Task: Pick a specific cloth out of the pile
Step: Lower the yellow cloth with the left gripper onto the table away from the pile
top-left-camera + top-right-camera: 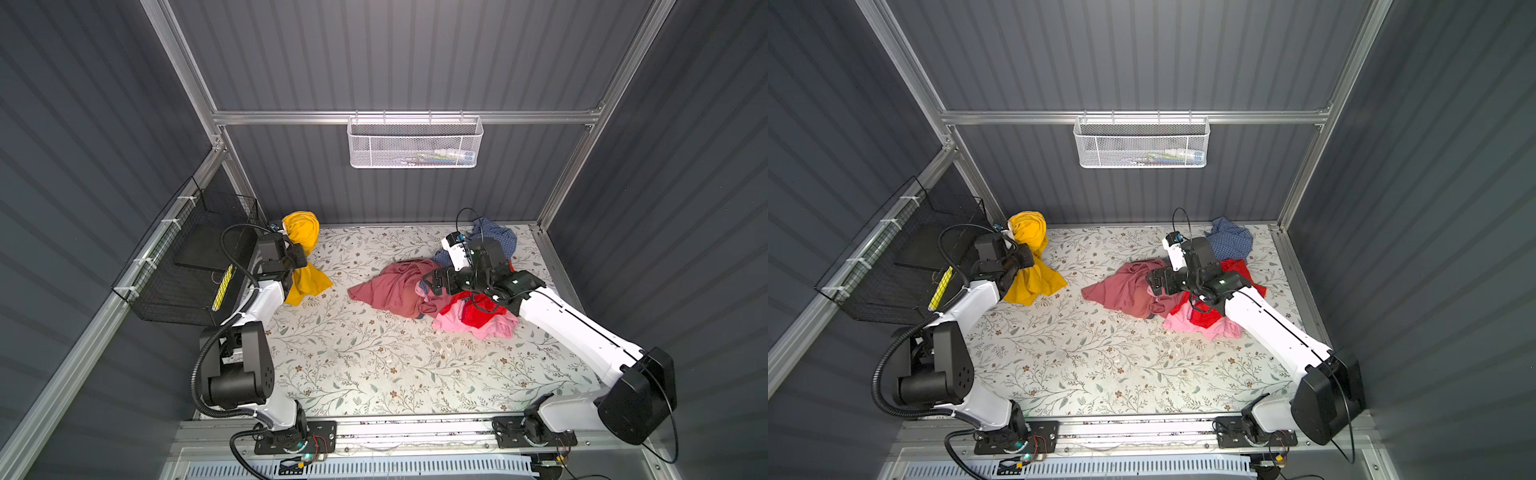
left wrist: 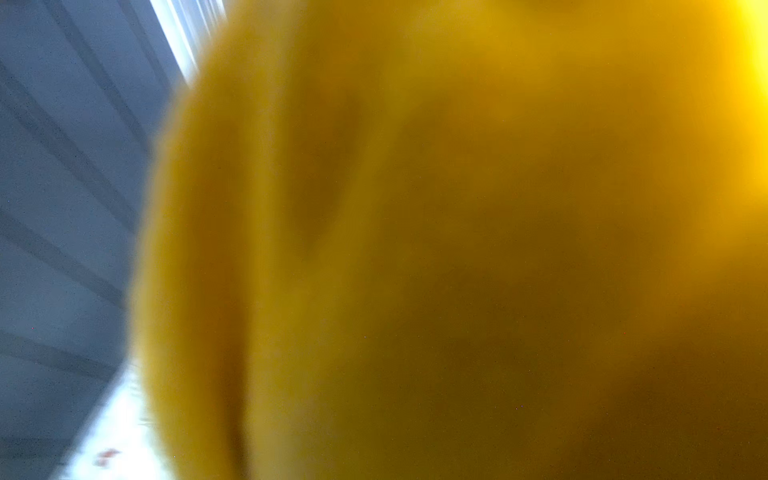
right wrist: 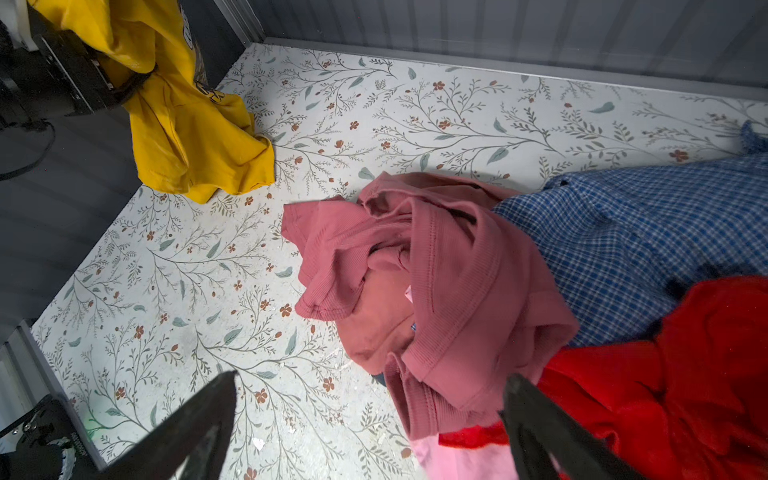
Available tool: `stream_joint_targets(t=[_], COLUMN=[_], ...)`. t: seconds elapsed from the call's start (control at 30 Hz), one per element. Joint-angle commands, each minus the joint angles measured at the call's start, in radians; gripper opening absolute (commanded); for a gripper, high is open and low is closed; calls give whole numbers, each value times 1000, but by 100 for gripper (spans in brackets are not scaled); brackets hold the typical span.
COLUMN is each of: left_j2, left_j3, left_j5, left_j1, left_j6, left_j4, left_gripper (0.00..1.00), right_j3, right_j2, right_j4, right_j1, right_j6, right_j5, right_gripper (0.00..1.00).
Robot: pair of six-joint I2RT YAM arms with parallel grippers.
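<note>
**Operator:** Where is the target item?

**Technician:** The mustard-yellow soft cloth (image 1: pixel 309 282) is at the far-left corner of the white floral-printed table (image 1: pixel 374 365), well apart from the pile of mixed garments (image 1: pixel 419 305). Its upper part is bunched above the grip point; its lower folds hang down and appear to reach the table surface; a dark printed mark (image 3: pixel 212 94) shows on it in the right wrist view.

**Operator:** What is the left gripper's status?

**Technician:** The left gripper (image 1: pixel 302 255) has its jaws clamped together on the cloth at about mid-length; the right wrist view shows the black fingers (image 3: pixel 124 89) pinching the fabric; the left wrist view is almost filled by blurred yellow fabric.

**Operator:** And the right gripper's?

**Technician:** The right gripper (image 3: pixel 370 380) has its jaws wide apart with nothing held between them; it hangs over the dusty-rose ribbed garment (image 3: pixel 436 270) on the side of the pile that faces the table's middle.

**Operator:** How is the pile laid out?

**Technician:** The pile lies toward the far-right corner of the table. The blue-checked woven shirt (image 3: pixel 623 232) is nearest the far edge; the bright red cloth (image 3: pixel 685 374) and the light pink cloth (image 1: pixel 457 325) are on the near side, partly under the right arm.
</note>
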Motion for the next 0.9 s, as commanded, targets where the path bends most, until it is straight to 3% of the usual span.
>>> stream_joint_targets(t=[0.0, 0.2, 0.57, 0.87], left_j2=[59, 151, 165, 340], left_j3=[-28, 7, -73, 124], left_j5=[107, 183, 282, 248], left_j1=[-6, -2, 55, 85], left_j6=[-133, -196, -373, -240], left_j4=[44, -37, -26, -270], left_gripper=[0, 0, 0, 0], right_j3=[-12, -32, -67, -73], right_j2=[-21, -34, -33, -22], right_j4=[30, 35, 54, 59], right_j1=[-3, -3, -4, -9], right_j6=[7, 19, 41, 50], right_j5=[15, 8, -11, -15], right_gripper=[99, 99, 99, 99])
